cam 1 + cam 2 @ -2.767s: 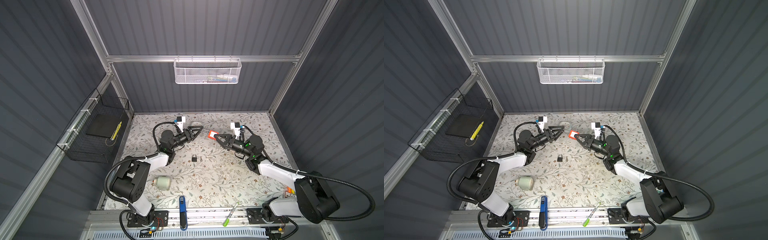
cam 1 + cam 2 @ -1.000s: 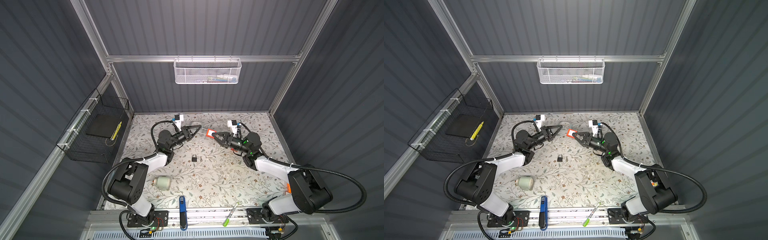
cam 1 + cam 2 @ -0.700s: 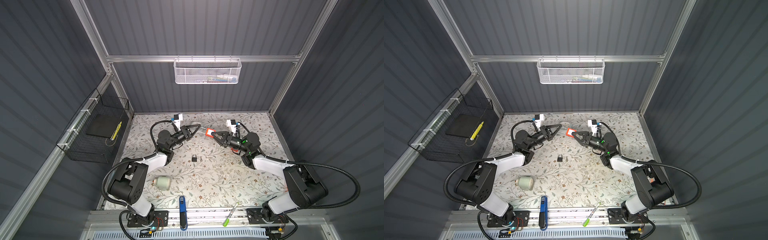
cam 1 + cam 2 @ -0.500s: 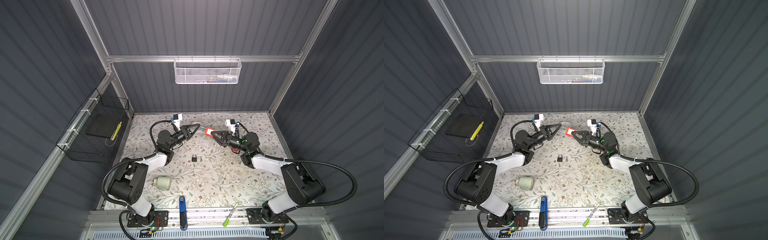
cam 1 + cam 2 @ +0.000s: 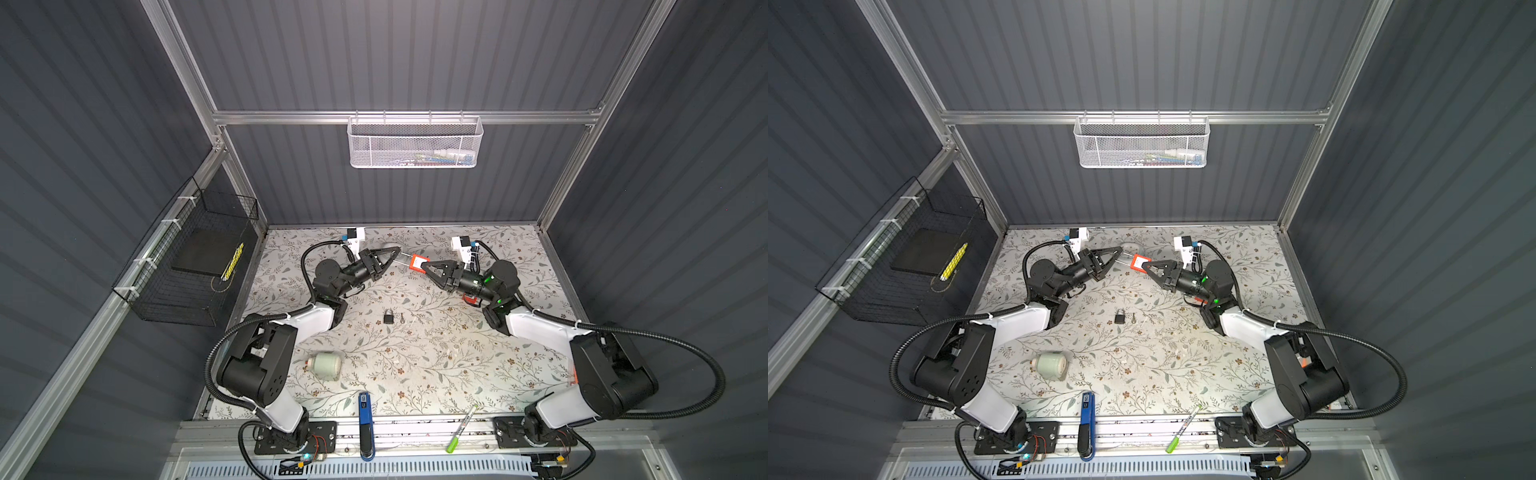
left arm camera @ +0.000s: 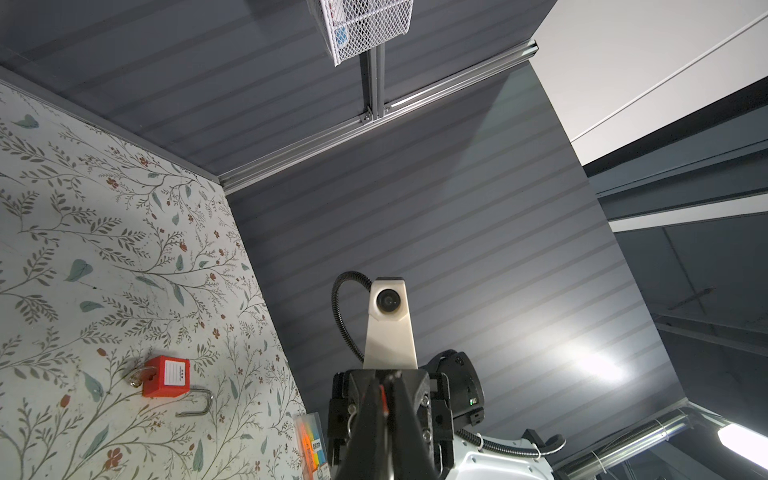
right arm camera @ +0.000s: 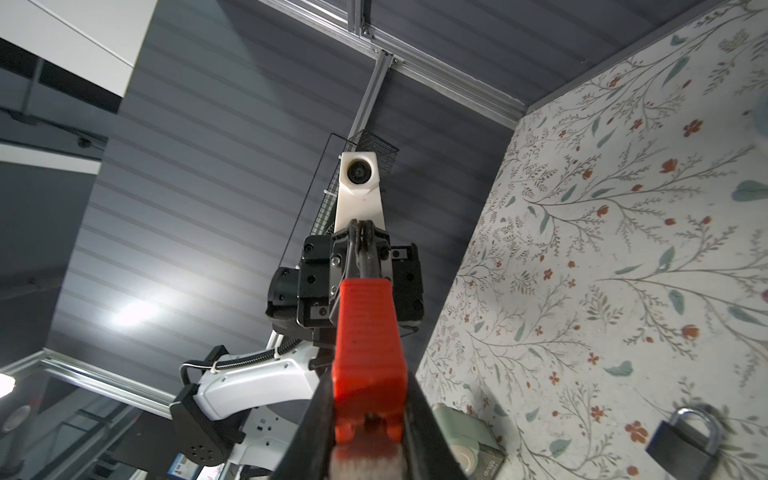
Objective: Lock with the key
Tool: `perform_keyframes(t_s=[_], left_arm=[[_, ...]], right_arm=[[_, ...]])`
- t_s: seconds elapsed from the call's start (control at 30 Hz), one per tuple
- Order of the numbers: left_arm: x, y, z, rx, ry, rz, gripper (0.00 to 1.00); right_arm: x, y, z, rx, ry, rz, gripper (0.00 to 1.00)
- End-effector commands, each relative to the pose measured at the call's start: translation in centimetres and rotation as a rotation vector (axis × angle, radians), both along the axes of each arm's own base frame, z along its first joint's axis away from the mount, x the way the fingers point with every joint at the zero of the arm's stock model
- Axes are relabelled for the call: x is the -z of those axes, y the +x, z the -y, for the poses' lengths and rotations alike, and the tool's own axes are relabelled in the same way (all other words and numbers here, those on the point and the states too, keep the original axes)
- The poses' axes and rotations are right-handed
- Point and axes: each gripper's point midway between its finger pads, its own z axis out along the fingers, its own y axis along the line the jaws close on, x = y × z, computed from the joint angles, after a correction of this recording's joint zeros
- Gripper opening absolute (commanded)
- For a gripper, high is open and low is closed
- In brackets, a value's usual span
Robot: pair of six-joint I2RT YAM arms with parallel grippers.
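Observation:
My right gripper point(image 5: 424, 266) point(image 5: 1147, 266) is shut on a red padlock point(image 5: 417, 264) point(image 5: 1138, 263), held above the back of the floral table. The padlock point(image 7: 368, 353) fills the gap between the fingers of this gripper point(image 7: 368, 374) in the right wrist view. Facing it, my left gripper point(image 5: 397, 250) point(image 5: 1119, 249) is shut on the padlock's silver shackle point(image 5: 406, 257) point(image 5: 1127, 258). The shackle's two legs run from the padlock to this gripper. In the left wrist view only a red sliver of padlock point(image 6: 384, 401) shows beyond the shut fingers.
A black padlock point(image 5: 389, 317) point(image 7: 685, 440) and a small key point(image 5: 402, 319) lie mid-table. A second red padlock point(image 6: 166, 376), shackle open, lies under the right arm. A pale green canister point(image 5: 326, 365), blue tool point(image 5: 365, 424) and green pen point(image 5: 461, 428) lie in front.
The right gripper has barely moved, still holding the red padlock. The left gripper has barely moved.

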Motion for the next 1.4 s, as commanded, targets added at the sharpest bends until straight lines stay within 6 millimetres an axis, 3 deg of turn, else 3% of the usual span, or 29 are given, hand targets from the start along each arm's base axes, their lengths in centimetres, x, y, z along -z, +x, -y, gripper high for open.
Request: perform_keyframes(t_s=[0.0,0.27,0.57,0.8,0.9,0.97,1.07,1.37], left_arm=[[-1.3,-2.2,1.2,0.103,0.007,0.037,0.0],[-2.1,-2.4,1.4,0.102,-0.017,0.097,0.0],[-1.2,-3.1,2.9,0.155,-0.007,0.105,0.0],[-0.6,-3.5,2.7,0.146,0.027,0.106,0.0],[-0.3,-3.3,2.6,0.123,0.051,0.103,0.11],[-0.4,-3.1,2.6,0.119,0.061,0.107,0.27],[-0.3,-2.7,2.8,0.109,0.079,0.111,0.4],[0.3,-2.4,3.0,0.098,0.127,0.121,0.57]], right_arm=[[-0.4,-0.2,-0.5,0.003,-0.084,0.078,0.0],[-1.7,-0.3,-1.0,-0.031,0.022,0.054,0.0],[-2.5,-0.3,-2.0,-0.076,0.077,0.051,0.0],[-1.4,-0.1,-1.7,-0.058,0.045,0.035,0.0],[-0.6,0.1,-1.1,-0.037,0.037,0.013,0.0],[-0.2,0.1,-0.7,-0.025,0.033,0.004,0.0],[0.2,0.1,-0.6,-0.01,0.009,-0.006,0.0],[0.2,-0.7,0.0,0.012,-0.009,0.005,0.0]])
